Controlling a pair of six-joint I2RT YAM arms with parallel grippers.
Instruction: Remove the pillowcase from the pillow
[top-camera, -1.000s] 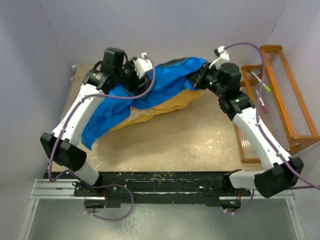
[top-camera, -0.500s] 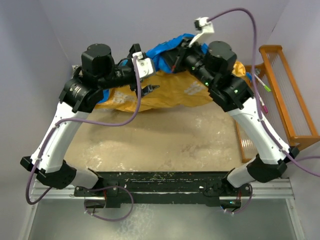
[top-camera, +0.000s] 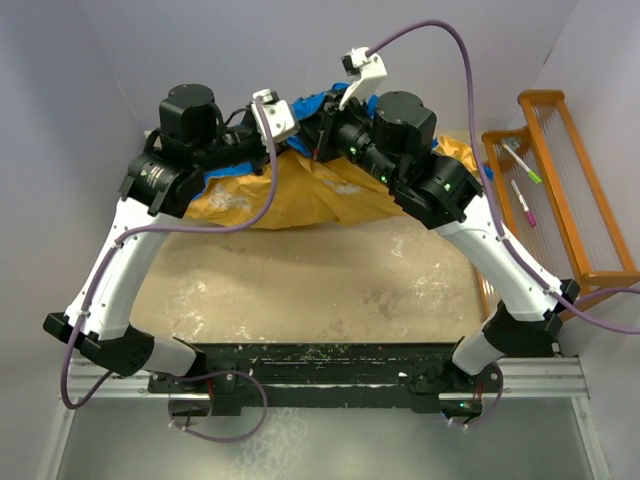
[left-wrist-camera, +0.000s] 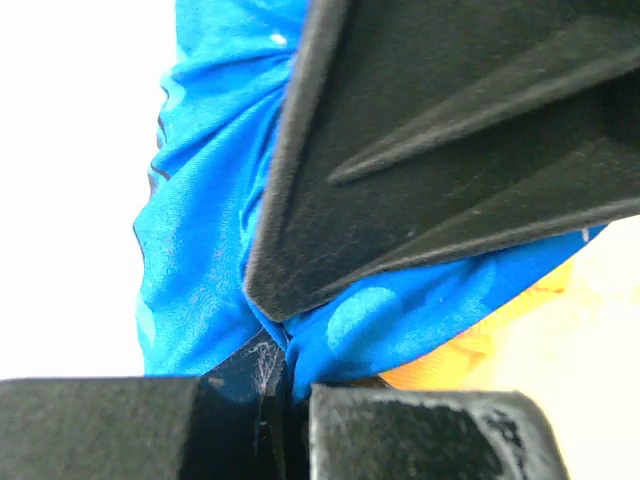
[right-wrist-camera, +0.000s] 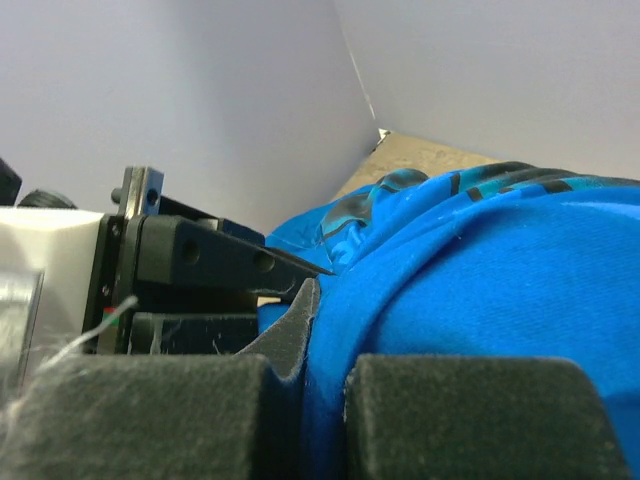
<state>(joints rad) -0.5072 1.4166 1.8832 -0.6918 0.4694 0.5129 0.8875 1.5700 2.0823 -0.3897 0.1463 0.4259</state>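
In the stripping step, the pillowcase (top-camera: 300, 195) is held above the far side of the table (top-camera: 330, 290), pinched in the closed jaws of the left gripper (left-wrist-camera: 290, 385) and the right gripper (right-wrist-camera: 325, 400), and an upward pull is judged needed to free the unseen pillow.

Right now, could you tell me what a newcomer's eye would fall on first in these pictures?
The pillowcase, blue outside and yellow-orange inside, hangs bunched above the far middle of the table. The left gripper and right gripper meet there, each shut on its blue cloth. An orange wooden rack stands at the right edge.
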